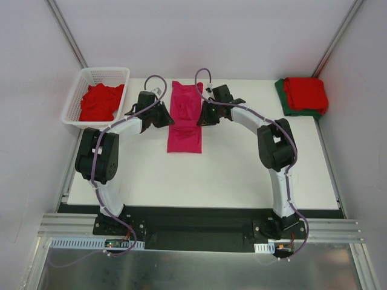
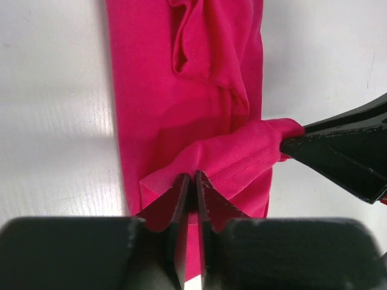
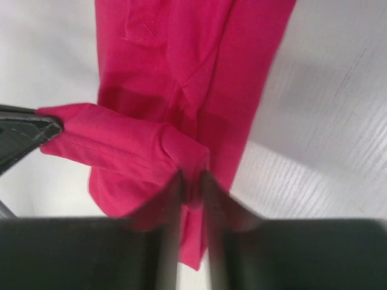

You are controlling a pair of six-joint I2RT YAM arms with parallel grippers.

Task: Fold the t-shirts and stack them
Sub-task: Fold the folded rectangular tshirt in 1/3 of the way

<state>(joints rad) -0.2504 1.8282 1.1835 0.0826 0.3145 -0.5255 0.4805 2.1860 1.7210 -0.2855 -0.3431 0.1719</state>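
Observation:
A magenta-pink t-shirt (image 1: 185, 130) lies as a long narrow strip at the middle back of the table. A fold across its middle is lifted and stretched between both grippers. My left gripper (image 1: 171, 116) (image 2: 195, 176) is shut on the left corner of that raised fold of pink t-shirt (image 2: 181, 90). My right gripper (image 1: 202, 116) (image 3: 190, 178) is slightly open at the fold's right corner, with pink t-shirt (image 3: 181, 54) cloth bunched between its blurred jaws. Each wrist view shows the other gripper's dark fingertip at the fold's far end.
A white lattice basket (image 1: 78, 78) at the back left holds crumpled red t-shirts (image 1: 101, 101). At the back right corner a folded red t-shirt (image 1: 306, 92) rests on a dark green one (image 1: 282, 96). Grey walls close in on both sides of the table.

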